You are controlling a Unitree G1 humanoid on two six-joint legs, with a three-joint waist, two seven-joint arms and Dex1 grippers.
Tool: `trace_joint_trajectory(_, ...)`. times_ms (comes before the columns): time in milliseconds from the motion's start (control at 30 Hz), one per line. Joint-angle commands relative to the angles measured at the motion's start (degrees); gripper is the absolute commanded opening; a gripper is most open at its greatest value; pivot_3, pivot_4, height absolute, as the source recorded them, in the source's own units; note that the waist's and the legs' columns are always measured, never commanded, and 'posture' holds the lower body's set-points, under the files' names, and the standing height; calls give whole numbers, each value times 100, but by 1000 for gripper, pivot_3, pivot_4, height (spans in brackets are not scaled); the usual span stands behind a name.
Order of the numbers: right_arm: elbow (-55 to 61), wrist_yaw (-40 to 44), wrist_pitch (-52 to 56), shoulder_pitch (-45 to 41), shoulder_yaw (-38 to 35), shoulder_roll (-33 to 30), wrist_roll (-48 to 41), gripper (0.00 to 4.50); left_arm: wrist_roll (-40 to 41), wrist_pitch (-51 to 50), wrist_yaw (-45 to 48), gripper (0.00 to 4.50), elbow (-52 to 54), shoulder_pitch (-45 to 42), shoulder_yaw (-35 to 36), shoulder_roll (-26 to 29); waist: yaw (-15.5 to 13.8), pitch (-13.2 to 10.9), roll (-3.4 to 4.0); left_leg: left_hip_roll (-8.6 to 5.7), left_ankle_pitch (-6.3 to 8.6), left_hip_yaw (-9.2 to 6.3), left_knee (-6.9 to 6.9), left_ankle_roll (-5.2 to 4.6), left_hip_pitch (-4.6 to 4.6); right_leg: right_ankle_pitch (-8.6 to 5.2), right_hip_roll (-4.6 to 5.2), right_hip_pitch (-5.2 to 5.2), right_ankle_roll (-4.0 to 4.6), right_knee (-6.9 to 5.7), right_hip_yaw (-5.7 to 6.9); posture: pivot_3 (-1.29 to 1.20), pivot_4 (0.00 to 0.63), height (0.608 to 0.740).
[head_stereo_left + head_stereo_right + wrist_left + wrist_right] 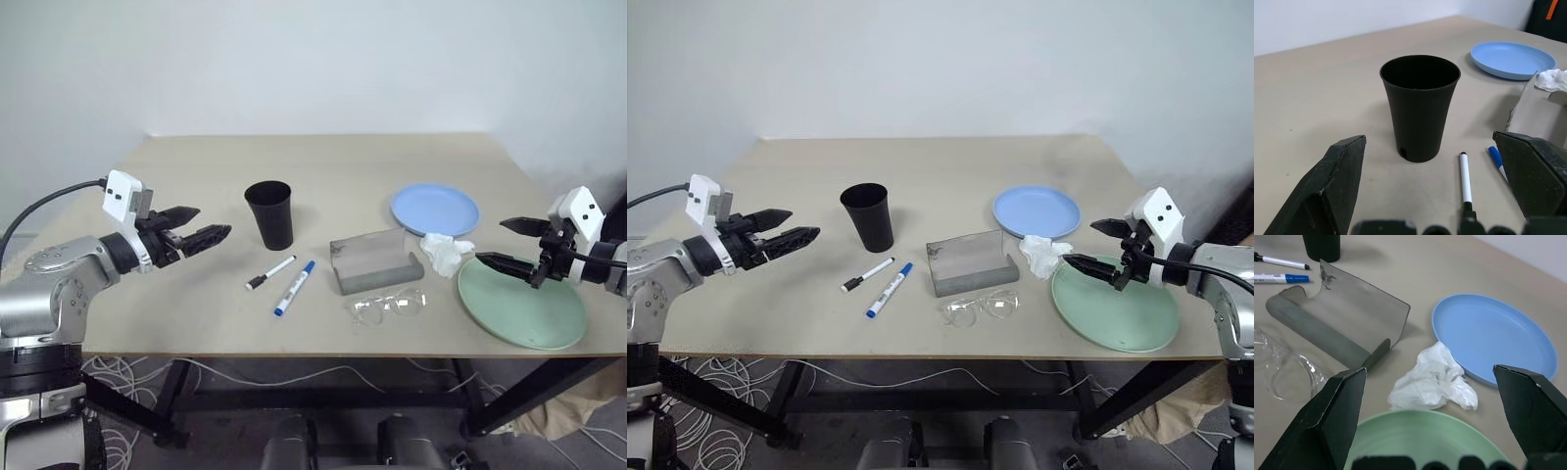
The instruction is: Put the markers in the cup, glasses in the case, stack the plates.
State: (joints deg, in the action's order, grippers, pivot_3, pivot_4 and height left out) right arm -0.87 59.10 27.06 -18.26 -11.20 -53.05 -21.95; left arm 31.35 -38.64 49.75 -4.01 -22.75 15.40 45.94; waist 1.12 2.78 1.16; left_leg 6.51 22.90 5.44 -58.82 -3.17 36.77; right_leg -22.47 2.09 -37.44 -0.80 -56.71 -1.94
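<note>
My left gripper [208, 235] hovers with fingers spread, empty, facing the black cup [269, 214]. Both markers [282, 279] lie just before it. My right gripper [507, 243], also spread, hangs over the mint plate [524, 305], beside the crumpled tissue [446, 252].

On the beige wooden table [196, 313], the tall black plastic cup [269, 214] stands at centre left. Lower right of it lie the black-capped white marker [269, 273] and blue-capped white marker [294, 288], side by side. The grey felt case [375, 261] sits at centre, the clear-framed glasses [387, 306] just below it. The round light blue plate [435, 209] lies upper right, the crumpled white tissue [446, 253] between it and the larger round mint green plate [524, 304] at lower right.
</note>
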Motion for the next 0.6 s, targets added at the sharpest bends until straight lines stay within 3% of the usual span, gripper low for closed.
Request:
trace_joint_trajectory(33,-42,80,-177,-187,-243,-176,-32,4500,-20,177,-49,4428,93,-32,103,-33,1,0,0,0,0,0,0,0,0,0,0,0,0,-1,0,0,0,612)
trace_joint_trajectory(267,-333,88,-39,-276,-241,-284,6,4500,84,176,-62,4428,274,229,214,-30,3,0,0,2,2,-1,2,-3,-2,0,-1,-3,0,-3,0,0,0,612)
trace_joint_trajectory(600,-990,61,-57,393,-876,-682,0,4500,-44,323,87,4428,370,158,-199,-179,-62,0,1,-6,2,9,-3,-2,1,-1,9,0,0,1,-4,0,0,612)
